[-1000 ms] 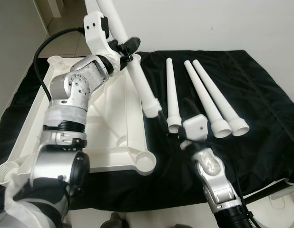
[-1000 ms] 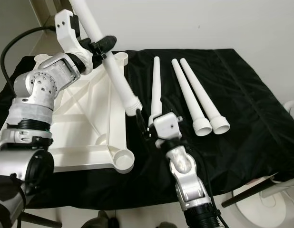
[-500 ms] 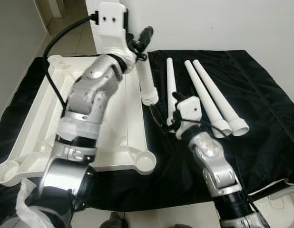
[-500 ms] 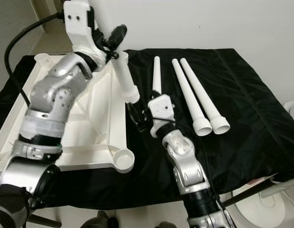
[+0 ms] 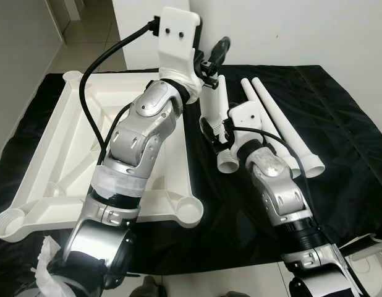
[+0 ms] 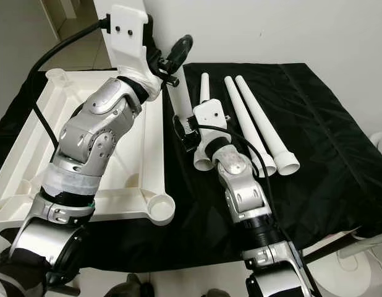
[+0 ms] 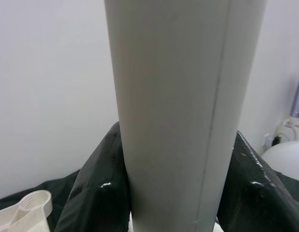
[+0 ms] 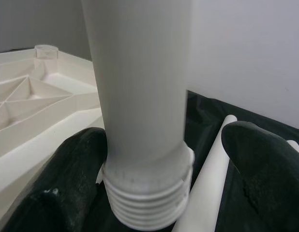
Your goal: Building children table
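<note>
A black cloth (image 5: 339,154) covers the work surface in front of a white wall, and on its left side lies the white plastic tabletop (image 5: 49,154), upside down, with round threaded sockets at its corners. We have our left arm raised across the tabletop, and our left gripper (image 7: 171,193) is clamped on a white table leg (image 7: 173,96): in the left wrist view both black fingers (image 7: 98,193) press against the sides of the tube. This held leg (image 6: 180,102) hangs above the cloth just beside the tabletop's right edge, nearly upright, with its threaded end pointing down. Our right gripper (image 8: 154,179) is at that lower end; its fingers (image 8: 67,183) are spread around the tube just above the thread, one touching the leg and the other standing apart from it, so it does not grip. To the right, three more legs lie on the cloth with their wide ends toward us: one leg (image 5: 227,162) lies just beside the right gripper, partly hidden by the wrist, and the other two legs (image 5: 290,139) lie side by side, touching each other, a little farther right.
</note>
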Robot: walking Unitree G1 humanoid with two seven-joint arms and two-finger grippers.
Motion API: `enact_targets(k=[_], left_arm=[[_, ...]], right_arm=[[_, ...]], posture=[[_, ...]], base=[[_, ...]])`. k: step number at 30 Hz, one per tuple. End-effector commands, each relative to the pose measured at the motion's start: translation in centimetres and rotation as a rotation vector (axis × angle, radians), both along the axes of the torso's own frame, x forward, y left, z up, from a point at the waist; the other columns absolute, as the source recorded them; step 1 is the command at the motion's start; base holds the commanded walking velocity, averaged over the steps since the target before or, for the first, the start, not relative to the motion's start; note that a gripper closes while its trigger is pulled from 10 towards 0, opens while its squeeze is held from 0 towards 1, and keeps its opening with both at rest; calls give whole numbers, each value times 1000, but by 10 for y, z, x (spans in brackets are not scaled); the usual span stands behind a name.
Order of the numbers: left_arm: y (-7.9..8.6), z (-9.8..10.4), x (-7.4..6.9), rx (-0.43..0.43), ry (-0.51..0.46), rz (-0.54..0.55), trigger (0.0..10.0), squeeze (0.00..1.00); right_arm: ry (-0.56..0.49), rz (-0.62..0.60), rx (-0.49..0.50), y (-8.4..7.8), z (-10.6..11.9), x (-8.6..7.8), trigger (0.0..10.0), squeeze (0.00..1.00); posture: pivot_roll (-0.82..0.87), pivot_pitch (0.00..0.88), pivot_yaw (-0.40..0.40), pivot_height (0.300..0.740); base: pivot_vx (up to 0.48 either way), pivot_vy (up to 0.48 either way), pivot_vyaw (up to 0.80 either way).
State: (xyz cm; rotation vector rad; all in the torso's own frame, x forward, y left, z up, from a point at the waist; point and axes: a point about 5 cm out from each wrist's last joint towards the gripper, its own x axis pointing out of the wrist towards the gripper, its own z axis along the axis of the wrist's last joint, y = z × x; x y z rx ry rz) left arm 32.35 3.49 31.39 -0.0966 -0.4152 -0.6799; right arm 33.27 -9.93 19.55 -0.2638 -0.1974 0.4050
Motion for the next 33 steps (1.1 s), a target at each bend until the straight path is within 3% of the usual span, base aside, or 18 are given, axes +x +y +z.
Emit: enact_targets(k=[1,14,25,26,27,28,29,33], left_arm=[[-2,2,-4,-7,-18,-4,10000,0],[-5,3,-10,-15,-23,-9,10000,0],[-6,3,-11,-17,-22,-9,10000,0],[-6,3,-11,-18,-23,-9,10000,0],[-6,3,-11,-18,-23,-9,10000,0],[-6,3,-11,-18,-23,-8,10000,0],[-6,4,-11,-18,-24,-9,10000,0],[-6,4,-12,-14,-30,-7,10000,0]], right_arm=[[10,7,-32,2,-2,3,10000,0],[-52,49,-119,14,5,14,10000,0],[-98,72,-118,17,11,15,10000,0],[-99,74,-118,17,11,15,4706,0],[-99,74,-118,17,11,15,4706,0],[-99,75,-117,17,10,15,3843,0],[-102,74,-125,17,10,15,0,0],[-88,61,-113,15,10,16,0,0]], posture=[[-78,0,32,740],[-75,0,31,740],[-76,0,31,740],[-76,0,31,740],[-76,0,31,740],[-76,0,31,740],[-77,0,29,740],[-78,0,30,740]], base=[[0,0,0],[0,0,0],[0,0,0],[0,0,0],[0,0,0],[0,0,0],[0,0,0],[0,0,0]])
